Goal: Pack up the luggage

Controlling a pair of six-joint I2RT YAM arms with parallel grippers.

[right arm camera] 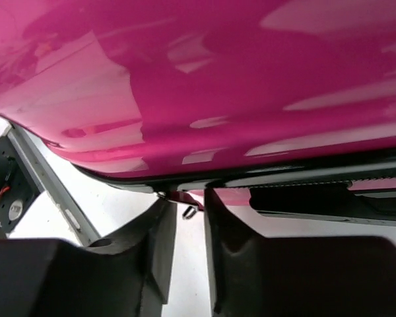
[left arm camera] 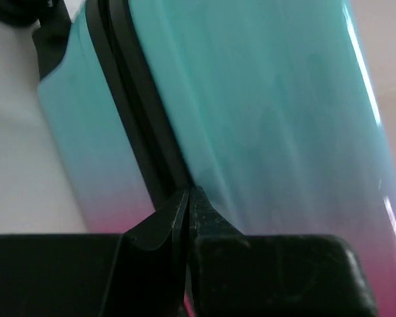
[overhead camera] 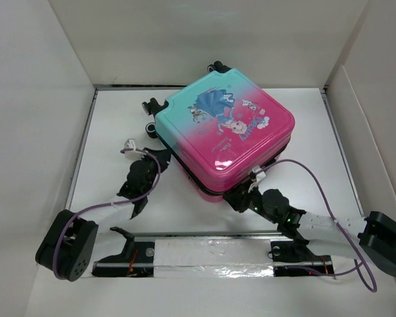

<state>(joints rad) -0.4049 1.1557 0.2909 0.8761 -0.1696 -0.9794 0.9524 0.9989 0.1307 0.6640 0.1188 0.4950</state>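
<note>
The luggage lies flat and closed in the middle of the white table, teal at the far end, pink at the near end, print side up. My left gripper is at its left side; in the left wrist view the fingers are pressed together with their tips at the black zipper seam of the teal shell, nothing visible between them. My right gripper is at the near pink corner; its jaws stand slightly apart, under the pink shell, with a small zipper pull hanging between the tips.
White walls enclose the table on three sides. A metal rail with taped wiring runs along the near edge between the arm bases. The suitcase's black wheels stick out at the far left. Purple cables loop over both arms.
</note>
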